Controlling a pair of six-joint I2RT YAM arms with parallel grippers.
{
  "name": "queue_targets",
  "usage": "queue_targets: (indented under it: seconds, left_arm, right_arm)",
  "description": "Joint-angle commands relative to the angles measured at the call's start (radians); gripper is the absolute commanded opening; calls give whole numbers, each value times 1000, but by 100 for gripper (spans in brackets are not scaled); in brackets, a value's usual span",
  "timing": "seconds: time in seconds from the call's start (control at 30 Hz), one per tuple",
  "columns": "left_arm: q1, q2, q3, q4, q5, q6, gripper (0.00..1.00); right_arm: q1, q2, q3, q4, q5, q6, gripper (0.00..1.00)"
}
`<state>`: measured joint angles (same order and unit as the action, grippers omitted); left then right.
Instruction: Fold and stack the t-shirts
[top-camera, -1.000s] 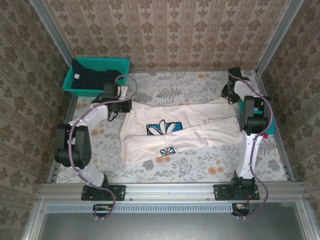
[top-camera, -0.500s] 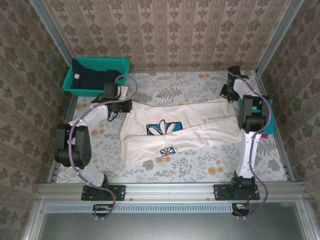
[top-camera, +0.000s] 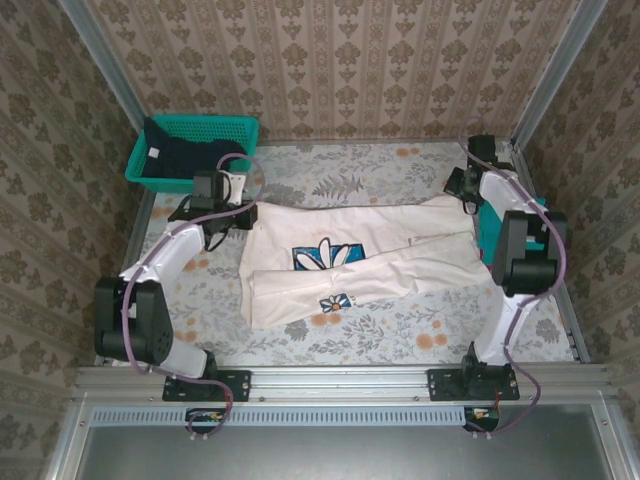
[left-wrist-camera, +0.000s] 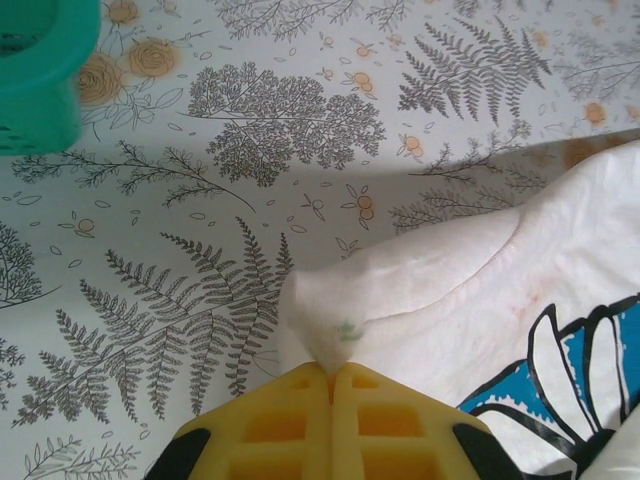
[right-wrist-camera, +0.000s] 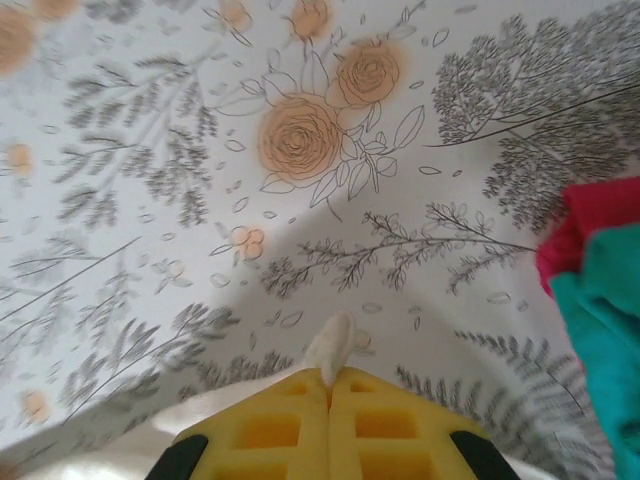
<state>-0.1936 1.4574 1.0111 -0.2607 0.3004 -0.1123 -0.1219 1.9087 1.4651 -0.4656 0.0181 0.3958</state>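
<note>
Two claws, each clamped on a far corner of the cream-white t-shirt (top-camera: 360, 255): light, limp cloth, so it should sag and drag if lifted by one point.
Top view: shirt lies part-folded across mid-bench (top-camera: 330, 175), left claw (top-camera: 245, 212) at its far-left corner, right claw (top-camera: 463, 200) at its far-right; navy t-shirt (top-camera: 180, 160) sits in the mesh basket (top-camera: 200, 122), teal t-shirt (top-camera: 486, 228) at the right edge. Left wrist: left claw (left-wrist-camera: 332, 372) closed on a peaked tuft of matte knit, daisy print (left-wrist-camera: 560, 370) just beside, ribbed seam nearby; hems and corners look like the best holds. Right wrist: right claw (right-wrist-camera: 328, 378) pinched on a small cloth nub (right-wrist-camera: 333, 345), a thin grip that I judge could slip; teal fabric (right-wrist-camera: 610, 330) and red cloth (right-wrist-camera: 575, 225) lie close by.
</note>
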Motion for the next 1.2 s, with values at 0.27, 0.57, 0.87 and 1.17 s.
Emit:
queue_targets:
  seconds: [0.27,0.57,0.87,1.17]
  left_arm:
    - [47,-244,-131,-50,39,-9,0]
    - [47,-476,-263,-143,90,-102,0]
    - [49,-620,-363,-207,111,-184,0]
    - [49,-677,-457,-201,195,-328,0]
  right_arm:
    - [-46,-367,-319,106,60,96,0]
    - [-108,-465,-447,73,132,163,0]
    - [-158,-590,-617,111,206,242,0]
    - [-196,-524,-674,137,202,265,0]
